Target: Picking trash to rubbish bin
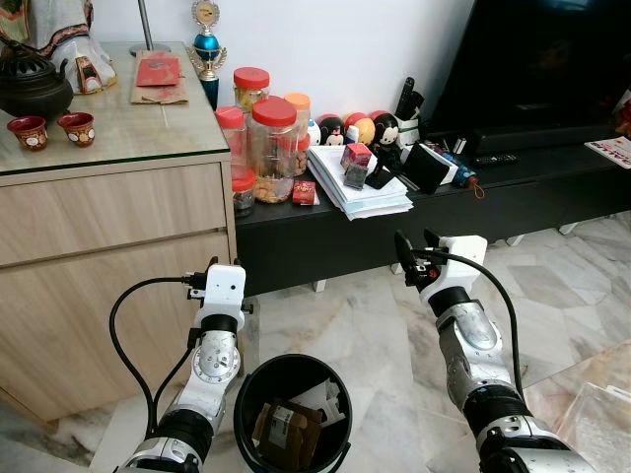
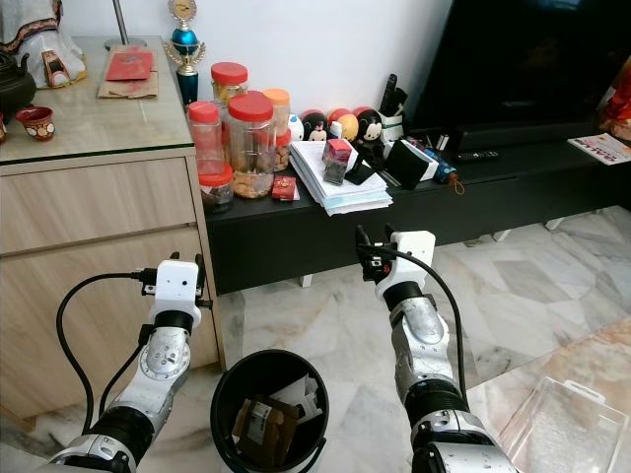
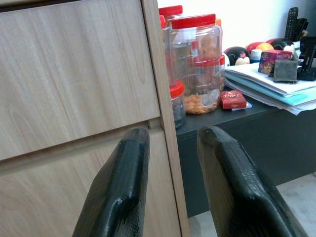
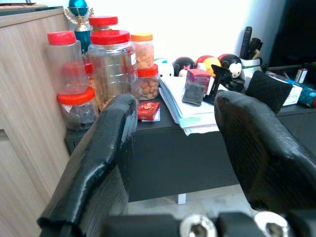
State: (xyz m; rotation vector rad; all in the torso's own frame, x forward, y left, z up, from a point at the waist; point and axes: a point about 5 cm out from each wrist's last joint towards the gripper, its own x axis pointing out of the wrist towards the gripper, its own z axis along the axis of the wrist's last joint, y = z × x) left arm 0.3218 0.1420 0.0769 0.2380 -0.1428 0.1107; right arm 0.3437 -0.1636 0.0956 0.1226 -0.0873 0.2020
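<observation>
My right gripper (image 1: 417, 250), empty with fingers apart, is nearer the small red packet (image 1: 305, 192), far-left on the black bench (image 1: 296, 222); left gripper (image 3: 173, 148) likewise parted.

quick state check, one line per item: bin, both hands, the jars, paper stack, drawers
Round black rubbish bin: upright on floor, open top, brown carton and white scraps inside.
Left hand: open, empty, facing the cabinet.
Right hand: open, empty, facing the low black console.
Clear plastic jars with red lids: upright, lids on.
Stack of white papers: lying flat, small boxes on top.
Light wooden cabinet drawers: shut.
</observation>
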